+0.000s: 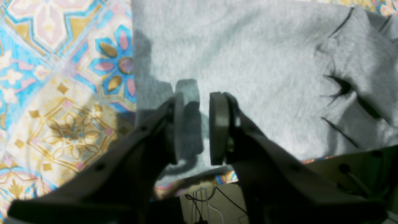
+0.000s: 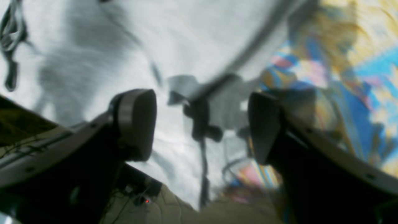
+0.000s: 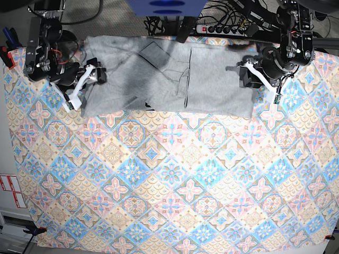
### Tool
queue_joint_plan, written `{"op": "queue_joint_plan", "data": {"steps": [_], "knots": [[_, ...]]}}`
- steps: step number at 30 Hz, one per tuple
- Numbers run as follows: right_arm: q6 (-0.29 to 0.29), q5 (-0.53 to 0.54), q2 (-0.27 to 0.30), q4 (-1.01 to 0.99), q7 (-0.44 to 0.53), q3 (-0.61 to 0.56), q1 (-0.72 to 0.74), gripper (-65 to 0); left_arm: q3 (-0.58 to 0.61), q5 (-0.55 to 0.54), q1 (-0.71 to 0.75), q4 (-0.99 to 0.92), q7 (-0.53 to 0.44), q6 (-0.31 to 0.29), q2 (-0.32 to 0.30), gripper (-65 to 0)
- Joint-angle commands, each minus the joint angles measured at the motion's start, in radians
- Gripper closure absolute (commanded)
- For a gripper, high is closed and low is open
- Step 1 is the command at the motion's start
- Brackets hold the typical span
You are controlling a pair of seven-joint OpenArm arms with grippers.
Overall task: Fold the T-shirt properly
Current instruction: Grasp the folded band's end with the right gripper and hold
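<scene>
- the near and middle worktop (image 3: 169, 185) lies bare under its patterned cloth (image 3: 159, 211), with wide room to pass.
- the t-shirt (image 3: 169, 79) fills the far strip, flat but creased in the middle.
- the left hand (image 3: 244, 74) sits at one end of it, the right hand (image 3: 92, 74) at the other.
- cables and a power strip (image 3: 222, 27) crowd the far edge.

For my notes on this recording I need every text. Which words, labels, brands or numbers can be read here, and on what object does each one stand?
T-shirt: plain grey side up, no print visible in any view.
Patterned cloth: tile ornament only, no text.
White stickers with red marks at the left edge of the base view: too small to read.
Left hand and right hand: no marking visible.
Nothing legible anywhere.
</scene>
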Motion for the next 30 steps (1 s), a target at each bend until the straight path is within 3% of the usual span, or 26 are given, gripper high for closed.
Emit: {"op": "queue_joint_plan", "data": {"steps": [1, 7, 25, 30], "knots": [[0.003, 0.008, 0.011, 0.0, 0.015, 0.003, 0.013, -45.3, -0.004, -0.01, -0.003, 0.014, -0.014, -0.005, -0.01, -16.1], [0.003, 0.008, -0.039, -0.095, 0.015, -0.004, 0.063, -45.6, -0.007, -0.01, -0.003, 0.014, -0.014, -0.005, -0.01, -16.1], [0.003, 0.005, -0.041, -0.322, 0.071, 0.003, 0.109, -45.3, -0.004, -0.01, -0.004, 0.014, -0.014, -0.007, -0.01, -16.3], [0.003, 0.005, -0.041, -0.304, 0.084, 0.004, 0.109, -45.3, -0.004, -0.01, -0.004, 0.014, -0.014, -0.007, -0.01, -16.3]]}}
